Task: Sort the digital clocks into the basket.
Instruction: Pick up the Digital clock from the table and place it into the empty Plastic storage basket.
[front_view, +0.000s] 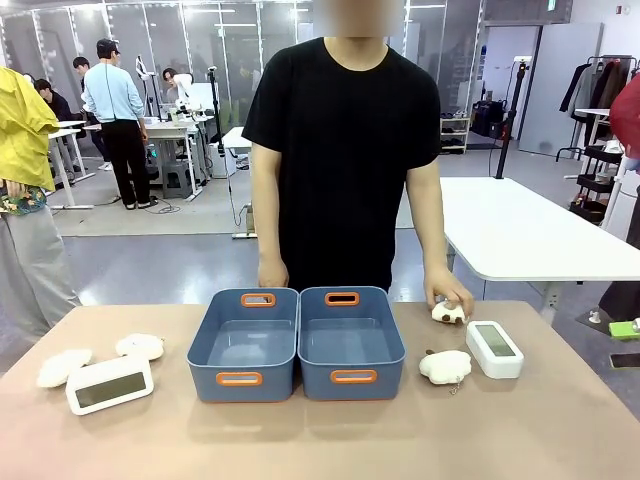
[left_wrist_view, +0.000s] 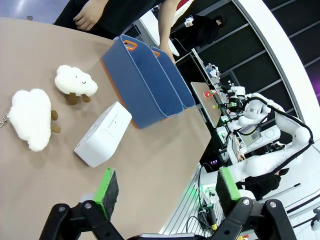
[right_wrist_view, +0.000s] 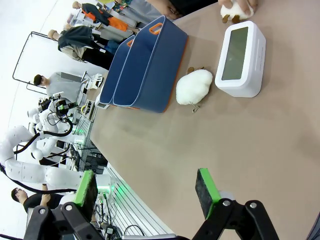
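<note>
Though apart — clock (left_wrist_view: 103, 135) beyond left hand (left_wrist_view: 167, 186)

The tabletop (front_view: 320, 440) was finished in a smooth, matt beige surface. The left bin (front_view: 205, 352) and the right bin (front_view: 393, 345) were moulded in smooth blue plastic with a faint sheen, and their handle slots were rimmed in orange plastic. The left clock (front_view: 110, 385) and the right clock (front_view: 494, 349) were cased in smooth white plastic, with dull grey screens. The 4 cloud toys (front_view: 445, 366) were covered in fluffy cream plush. The person's black T-shirt (front_view: 340, 150) was made of matt cloth.
</note>
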